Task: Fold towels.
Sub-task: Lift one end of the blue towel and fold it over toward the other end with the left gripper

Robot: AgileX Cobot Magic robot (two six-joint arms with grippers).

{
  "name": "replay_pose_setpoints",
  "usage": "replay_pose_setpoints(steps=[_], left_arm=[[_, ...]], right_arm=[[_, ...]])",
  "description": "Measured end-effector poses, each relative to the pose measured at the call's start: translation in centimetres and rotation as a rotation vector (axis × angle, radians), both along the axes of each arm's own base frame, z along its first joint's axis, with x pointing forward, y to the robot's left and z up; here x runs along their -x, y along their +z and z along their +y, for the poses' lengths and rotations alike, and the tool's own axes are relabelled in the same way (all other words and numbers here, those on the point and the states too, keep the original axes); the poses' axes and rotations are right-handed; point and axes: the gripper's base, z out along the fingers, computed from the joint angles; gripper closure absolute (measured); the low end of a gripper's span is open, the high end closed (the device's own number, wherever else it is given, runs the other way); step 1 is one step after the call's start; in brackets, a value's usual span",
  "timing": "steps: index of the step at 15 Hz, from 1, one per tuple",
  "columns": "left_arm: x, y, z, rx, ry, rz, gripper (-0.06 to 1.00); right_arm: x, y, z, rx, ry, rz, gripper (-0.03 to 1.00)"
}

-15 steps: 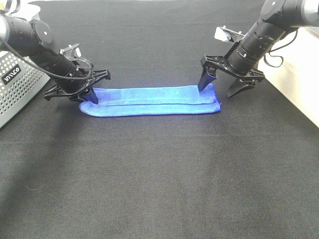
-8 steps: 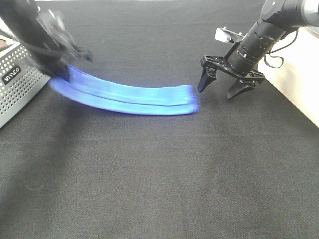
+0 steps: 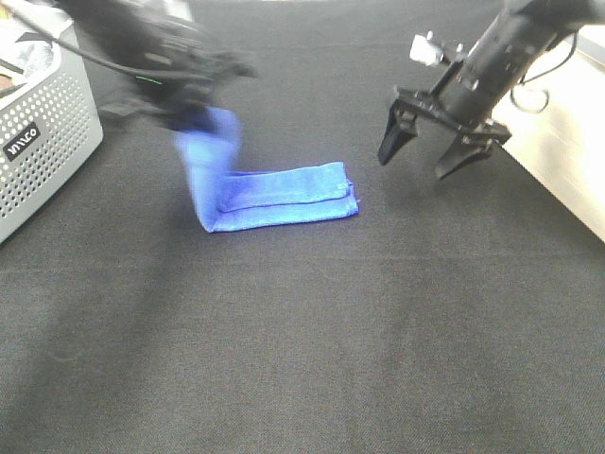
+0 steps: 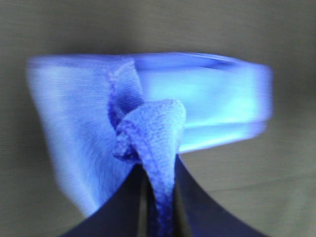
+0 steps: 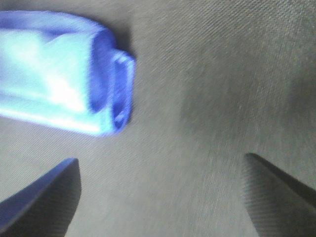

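The royal-blue towel (image 3: 274,194) lies as a long folded strip on the black table. My left gripper (image 3: 203,118) is shut on its left end and holds that end lifted and curled over toward the right; the arm is blurred. In the left wrist view the pinched towel (image 4: 158,133) bunches between the two dark fingers. My right gripper (image 3: 427,161) is open and empty, hanging above the table to the right of the towel's right end. In the right wrist view the towel's end (image 5: 74,74) lies beyond the open fingers (image 5: 44,197).
A perforated grey basket (image 3: 43,142) stands at the left edge. A pale counter (image 3: 567,142) runs along the right edge. The black cloth-covered table (image 3: 302,340) stretches toward the front.
My left gripper has lifted the towel's left end and swung it up and rightward, dragging the towel left. My right gripper rose away from the right end.
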Motion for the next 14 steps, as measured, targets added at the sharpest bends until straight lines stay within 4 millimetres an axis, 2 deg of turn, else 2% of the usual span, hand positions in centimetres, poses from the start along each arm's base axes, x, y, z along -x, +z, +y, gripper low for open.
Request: replay_pose_setpoints(steps=[3, 4, 6, 7, 9, 11, 12, 14], left_arm=[[-0.2, -2.6, -3.1, 0.092, 0.035, -0.008, 0.87], [-0.3, -3.3, -3.8, 0.125, 0.058, -0.006, 0.83], [-0.4, -3.9, -4.6, 0.169, 0.092, -0.015, 0.65], [-0.4, -3.8, -4.8, 0.182, 0.104, -0.028, 0.50], [-0.6, -3.4, -5.0, 0.215, 0.124, -0.030, 0.27], [-1.0, -2.7, -4.9, 0.213, 0.103, -0.066, 0.24], [-1.3, -1.8, -4.5, 0.198, 0.078, -0.108, 0.24], [-2.7, 1.0, -1.8, 0.159, 0.085, -0.226, 0.24]], right_arm=[[0.3, 1.0, 0.0, -0.003, 0.010, -0.002, 0.15], [0.4, 1.0, 0.0, -0.001, 0.015, 0.005, 0.15], [0.5, 1.1, 0.0, 0.002, 0.019, 0.009, 0.15], [0.5, 1.0, -0.1, 0.004, 0.020, 0.009, 0.15], [0.5, 1.1, 0.0, 0.002, 0.019, 0.009, 0.15], [0.5, 1.3, 0.1, -0.012, 0.015, 0.007, 0.15], [0.5, 1.5, 0.3, -0.039, 0.011, 0.006, 0.15], [0.6, 2.1, 1.2, -0.154, 0.020, 0.003, 0.15]])
